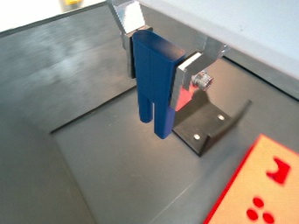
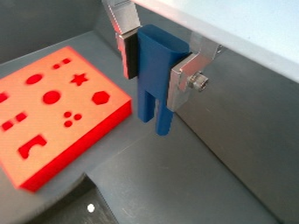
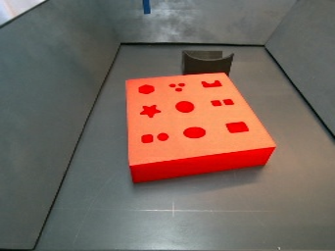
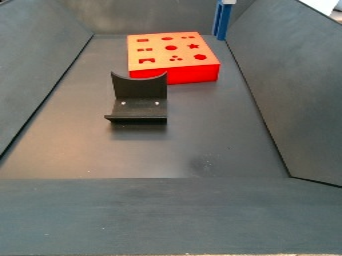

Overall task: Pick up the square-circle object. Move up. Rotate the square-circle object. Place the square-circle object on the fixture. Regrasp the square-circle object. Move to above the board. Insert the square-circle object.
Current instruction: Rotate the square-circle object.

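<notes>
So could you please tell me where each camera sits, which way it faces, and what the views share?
Wrist view: looks down past the tool holding the square-circle object, above the fixture.
Wrist view: same tool and peg, the board below.
Side view: high, looking across the board toward the fixture; peg tip at the edge.
Side view: beyond the fixture, facing the board; the peg hangs beside it.
All four show the board.
</notes>
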You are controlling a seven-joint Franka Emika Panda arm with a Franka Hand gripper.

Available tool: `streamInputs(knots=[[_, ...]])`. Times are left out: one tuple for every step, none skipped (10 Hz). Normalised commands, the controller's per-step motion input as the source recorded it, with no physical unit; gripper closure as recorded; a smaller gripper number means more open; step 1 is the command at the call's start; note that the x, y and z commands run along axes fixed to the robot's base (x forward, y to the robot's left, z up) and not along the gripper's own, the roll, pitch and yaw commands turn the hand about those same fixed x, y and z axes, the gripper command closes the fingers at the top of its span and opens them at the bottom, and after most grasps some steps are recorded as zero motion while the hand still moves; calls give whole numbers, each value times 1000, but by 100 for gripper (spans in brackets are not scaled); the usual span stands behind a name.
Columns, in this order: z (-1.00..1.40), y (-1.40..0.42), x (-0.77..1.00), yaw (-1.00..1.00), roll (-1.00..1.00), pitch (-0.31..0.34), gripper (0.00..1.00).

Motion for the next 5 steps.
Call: streamInputs(knots=[[7, 14, -6, -1000, -30, 27, 100], [8, 14, -6, -1000, -33, 29, 100], [8, 14, -6, -1000, -35, 31, 100], [8, 14, -5, -1000, -38, 34, 100], [8, 14, -5, -1000, -42, 38, 100]])
